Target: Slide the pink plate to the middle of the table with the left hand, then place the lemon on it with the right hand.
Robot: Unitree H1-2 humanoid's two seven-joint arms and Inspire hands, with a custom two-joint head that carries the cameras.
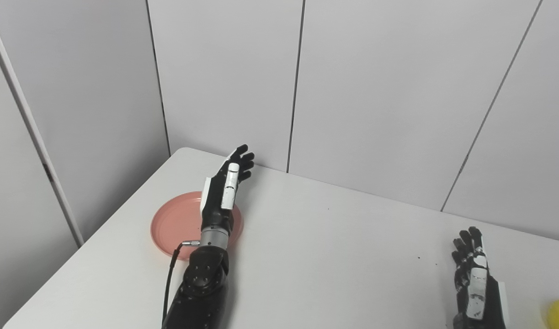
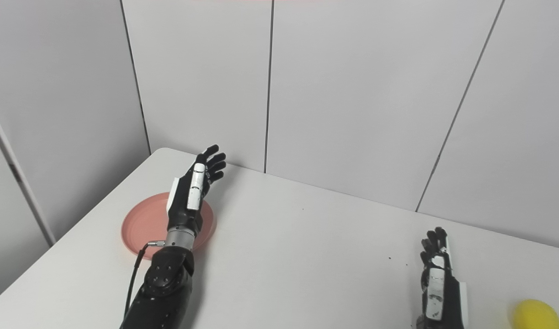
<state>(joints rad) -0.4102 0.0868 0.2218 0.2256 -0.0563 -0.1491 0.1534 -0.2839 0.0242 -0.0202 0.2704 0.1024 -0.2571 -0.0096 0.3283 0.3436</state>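
Observation:
A pink plate (image 1: 174, 224) lies flat near the left edge of the white table (image 1: 334, 256). My left hand (image 1: 226, 185) is open, fingers straight and pointing away, held above the plate's far right part; the forearm covers the plate's right side. I cannot tell whether the hand touches the plate. A yellow lemon (image 2: 534, 315) sits on the table at the bottom right corner. My right hand (image 2: 437, 274) is open and empty, low near the front edge, just left of the lemon and apart from it.
Grey wall panels (image 1: 375, 91) stand close behind the table's far edge. The table's left edge runs diagonally beside the plate. A black cable (image 1: 169, 274) hangs along the left forearm. A few small dark specks (image 1: 418, 258) lie on the tabletop near the right hand.

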